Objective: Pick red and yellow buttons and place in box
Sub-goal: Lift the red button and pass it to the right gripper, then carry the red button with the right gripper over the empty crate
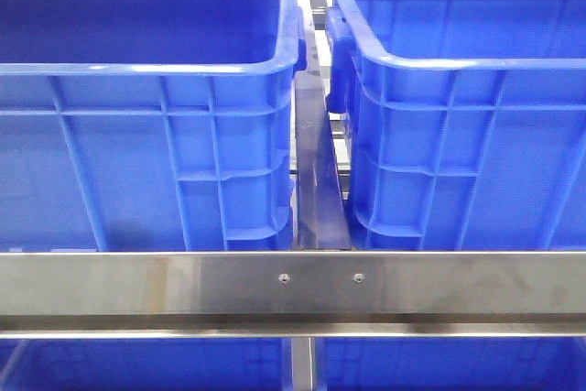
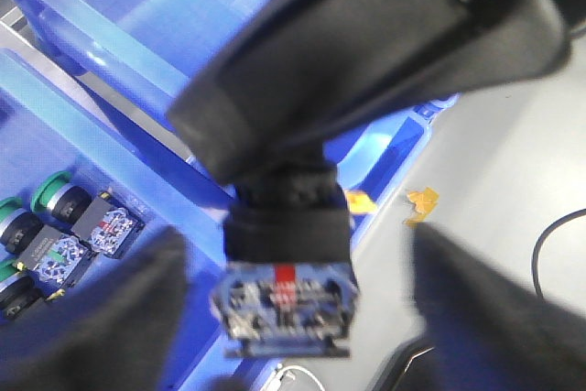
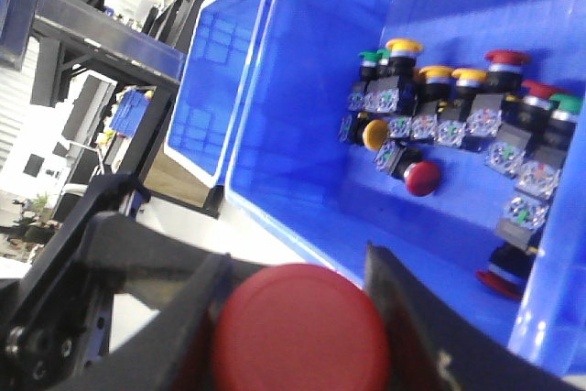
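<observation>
Red and glossy, a domed red button [image 3: 300, 331] filled our right wrist view, pinched between the right claw [image 3: 293, 318] fingers; the blue plastic bin [image 3: 302, 135] of loose buttons [image 3: 458, 116] lay beyond it; our left claw [image 2: 288, 304] gripped a second button [image 2: 286, 304], black ribbed collar up, contact block down, its long axis along the fingers; green buttons [image 2: 46, 217] sat in the crate below.

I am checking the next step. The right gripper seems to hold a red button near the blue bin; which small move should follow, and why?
Probably carry the red button over the blue bin before releasing. The right gripper is shut on it, but it sits outside the bin's near wall, while the other buttons lie inside.
</observation>
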Controlling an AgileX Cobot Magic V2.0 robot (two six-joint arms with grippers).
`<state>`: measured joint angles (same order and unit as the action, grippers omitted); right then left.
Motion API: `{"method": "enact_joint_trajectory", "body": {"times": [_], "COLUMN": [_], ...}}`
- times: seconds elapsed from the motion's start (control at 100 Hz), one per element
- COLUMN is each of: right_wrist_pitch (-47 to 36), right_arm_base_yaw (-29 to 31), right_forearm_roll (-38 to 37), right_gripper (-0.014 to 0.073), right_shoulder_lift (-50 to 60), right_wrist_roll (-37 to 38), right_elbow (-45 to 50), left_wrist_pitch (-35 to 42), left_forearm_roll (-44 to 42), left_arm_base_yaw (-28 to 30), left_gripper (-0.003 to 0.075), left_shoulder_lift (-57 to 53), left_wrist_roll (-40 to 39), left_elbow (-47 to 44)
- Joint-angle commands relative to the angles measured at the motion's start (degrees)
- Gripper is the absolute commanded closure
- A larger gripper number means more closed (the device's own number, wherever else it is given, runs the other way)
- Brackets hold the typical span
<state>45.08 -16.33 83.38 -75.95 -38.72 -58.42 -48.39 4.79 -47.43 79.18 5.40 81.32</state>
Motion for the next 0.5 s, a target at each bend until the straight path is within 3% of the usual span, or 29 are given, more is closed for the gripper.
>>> {"method": "enact_joint_trajectory", "body": {"times": [0.0,0.24,0.49], "right_wrist_pitch": [-0.4,-6.5,-10.6], "right_arm_base_yaw": [0.1,0.1,0.1], "right_forearm_roll": [3.1,3.1,3.1], "right_gripper": [0.0394,0.0394,0.0394], "right_shoulder_lift": [1.6,1.6,1.6], "right_wrist_roll": [-2.0,-5.4,-8.3], "right_elbow": [-1.7,-1.7,-1.7], "left_wrist_pitch": [3.6,3.6,3.5], "left_forearm_roll": [0.6,0.1,0.1], "left_arm_base_yaw": [-0.2,0.5,7.0], "left_gripper": [0.0164,0.0174,0.0174], "left_shoulder_lift": [-2.0,-2.0,-2.6], "left_wrist_roll": [-0.6,-2.0,-3.4], "left_elbow": [1.9,1.9,1.1]}}
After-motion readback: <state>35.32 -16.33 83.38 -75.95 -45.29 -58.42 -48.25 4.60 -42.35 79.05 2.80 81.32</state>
